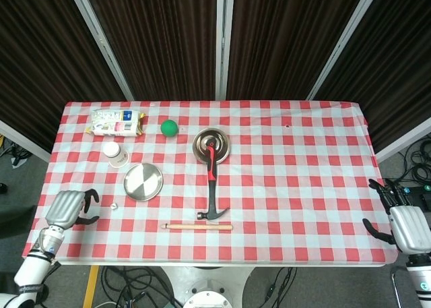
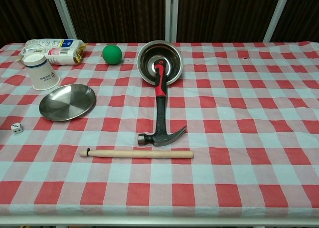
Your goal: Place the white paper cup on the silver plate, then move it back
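From the head view, the white paper cup [image 1: 115, 154] stands on the checked table [image 1: 296, 180] just behind the silver plate [image 1: 143, 181], close to it but apart, so the first placement is not yet done. The left hand [image 1: 67, 208] sits over the near left corner of the table, holding nothing, its fingers curled downward but with a gap to the thumb; the right hand [image 1: 406, 226] hangs off the right edge, empty, fingers spread. A snack packet [image 1: 116, 122] lies behind the cup, a green ball [image 1: 169, 127] beside that, and a small die [image 1: 114, 205] rests between the left hand and the plate. From the chest view, neither hand shows. The cup [image 2: 40, 71] stands rim down, and the plate [image 2: 67, 102] lies shallow and glossy in front of it; a hammer [image 2: 160, 108] rests with its handle end in a steel bowl [image 2: 159, 62], and a wooden stick [image 2: 137, 153] lies nearer the front edge. The likely trouble is the cup itself: light and thin-walled, it could crush under a firm squeeze or tip if nudged first. A low reach could also knock the die or push the plate.
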`<act>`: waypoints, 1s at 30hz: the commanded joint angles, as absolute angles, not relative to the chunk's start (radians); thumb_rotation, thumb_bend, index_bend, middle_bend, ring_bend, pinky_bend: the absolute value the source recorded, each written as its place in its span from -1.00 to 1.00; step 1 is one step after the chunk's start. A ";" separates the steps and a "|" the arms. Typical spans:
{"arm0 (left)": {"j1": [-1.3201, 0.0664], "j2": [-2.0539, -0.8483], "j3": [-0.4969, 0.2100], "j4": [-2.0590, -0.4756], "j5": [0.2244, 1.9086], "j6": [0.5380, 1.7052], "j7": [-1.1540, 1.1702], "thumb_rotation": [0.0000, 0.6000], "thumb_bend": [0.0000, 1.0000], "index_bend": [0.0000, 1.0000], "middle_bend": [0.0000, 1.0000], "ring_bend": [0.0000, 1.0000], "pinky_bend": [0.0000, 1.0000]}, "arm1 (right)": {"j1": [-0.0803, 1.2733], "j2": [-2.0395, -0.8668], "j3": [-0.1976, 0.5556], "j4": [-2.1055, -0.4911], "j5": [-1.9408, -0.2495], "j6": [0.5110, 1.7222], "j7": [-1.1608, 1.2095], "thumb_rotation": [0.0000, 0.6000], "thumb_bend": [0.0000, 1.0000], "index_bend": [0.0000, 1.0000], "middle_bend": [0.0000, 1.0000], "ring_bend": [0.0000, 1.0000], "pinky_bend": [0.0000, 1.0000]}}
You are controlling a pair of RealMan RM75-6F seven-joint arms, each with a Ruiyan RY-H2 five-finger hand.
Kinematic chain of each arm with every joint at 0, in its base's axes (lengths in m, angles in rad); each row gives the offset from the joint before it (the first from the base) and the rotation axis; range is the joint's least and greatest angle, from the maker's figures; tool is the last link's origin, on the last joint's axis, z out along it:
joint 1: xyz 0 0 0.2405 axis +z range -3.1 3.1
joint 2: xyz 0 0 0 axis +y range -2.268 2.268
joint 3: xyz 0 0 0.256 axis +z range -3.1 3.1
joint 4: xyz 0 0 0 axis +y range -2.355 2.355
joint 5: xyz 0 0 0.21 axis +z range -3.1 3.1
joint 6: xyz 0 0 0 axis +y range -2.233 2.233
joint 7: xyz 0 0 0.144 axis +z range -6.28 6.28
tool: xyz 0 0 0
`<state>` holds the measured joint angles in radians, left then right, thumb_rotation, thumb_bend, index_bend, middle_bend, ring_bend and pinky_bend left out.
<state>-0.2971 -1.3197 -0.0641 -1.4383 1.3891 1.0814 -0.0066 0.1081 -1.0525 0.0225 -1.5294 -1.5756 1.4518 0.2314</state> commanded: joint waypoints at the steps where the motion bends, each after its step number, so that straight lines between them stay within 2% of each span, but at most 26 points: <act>1: -0.326 -1.372 -0.074 -1.397 1.348 1.040 -0.035 1.00 -0.70 0.00 0.58 0.52 0.81 | 0.111 -1.053 0.023 -1.531 -1.577 1.448 0.229 1.00 -0.57 -0.90 -0.62 -1.00 -0.74; 7: -0.357 -1.435 -0.083 -1.352 1.291 0.985 -0.011 1.00 -0.70 -0.05 0.65 0.60 0.83 | 0.114 -1.055 0.022 -1.534 -1.578 1.444 0.229 1.00 -0.57 -0.90 -0.62 -1.00 -0.74; 16: -0.373 -1.491 -0.090 -1.298 1.232 0.957 0.007 1.00 -0.67 -0.05 0.67 0.61 0.83 | 0.112 -1.054 0.021 -1.538 -1.569 1.440 0.225 1.00 -0.57 -0.90 -0.61 -1.00 -0.74; 30: -0.394 -1.509 -0.091 -1.274 1.193 0.916 0.002 1.00 -0.46 -0.03 0.68 0.61 0.83 | 0.115 -1.055 0.022 -1.536 -1.564 1.432 0.227 1.00 -0.57 -0.90 -0.60 -1.00 -0.74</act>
<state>-0.3939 -1.5088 -0.0910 -1.2747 1.1941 0.9167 0.0020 0.1154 -1.0551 0.0223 -1.5356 -1.5635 1.4324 0.2275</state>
